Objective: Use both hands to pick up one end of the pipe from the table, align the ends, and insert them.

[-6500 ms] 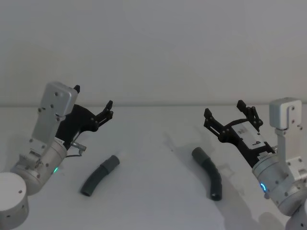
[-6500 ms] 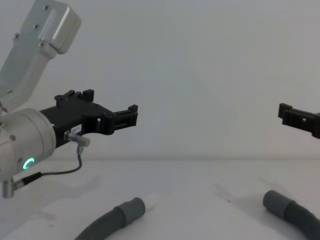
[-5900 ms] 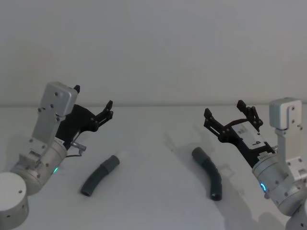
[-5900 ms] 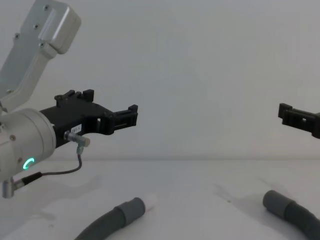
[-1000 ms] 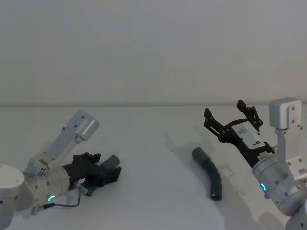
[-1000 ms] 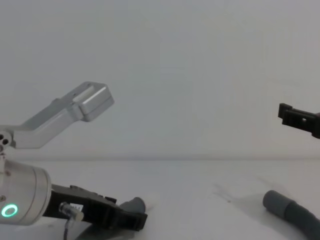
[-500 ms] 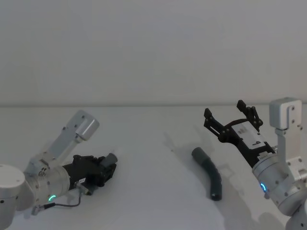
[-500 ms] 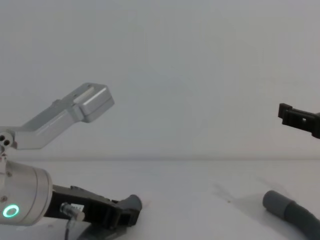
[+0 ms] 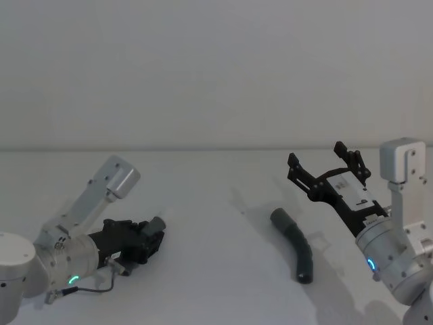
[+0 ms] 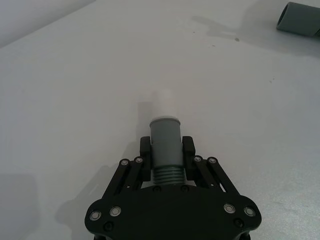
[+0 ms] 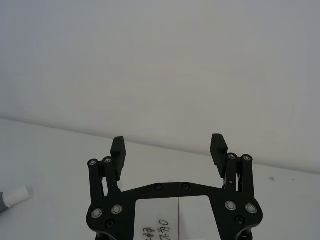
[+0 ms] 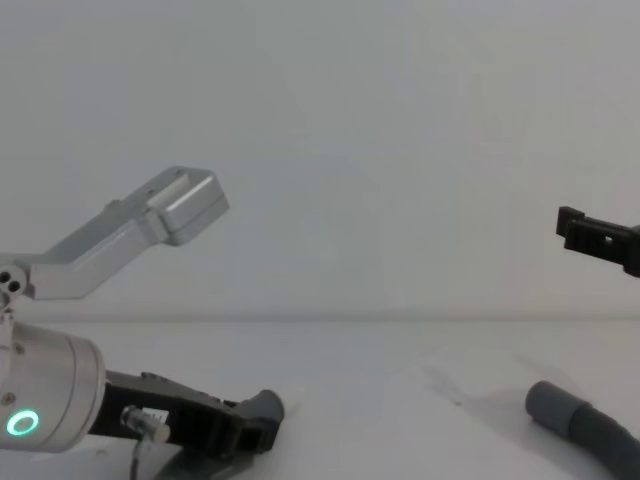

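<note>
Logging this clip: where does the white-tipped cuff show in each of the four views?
Head: cuff lower left, gripped by the left pincer.
Left wrist: cuff between the pincer's fingers, white tip pointing away from the camera.
Right wrist: the tip at the picture's edge, left of the open right pincer.
Chest: cuff low left, in the pincer.
Shared landmark: the left pincer shut on it, in head, left wrist and chest views.

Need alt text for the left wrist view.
The left gripper is shut on a grey pipe cuff, its white tip sticking out ahead over the white table. A second grey cuff lies farther off.
</note>
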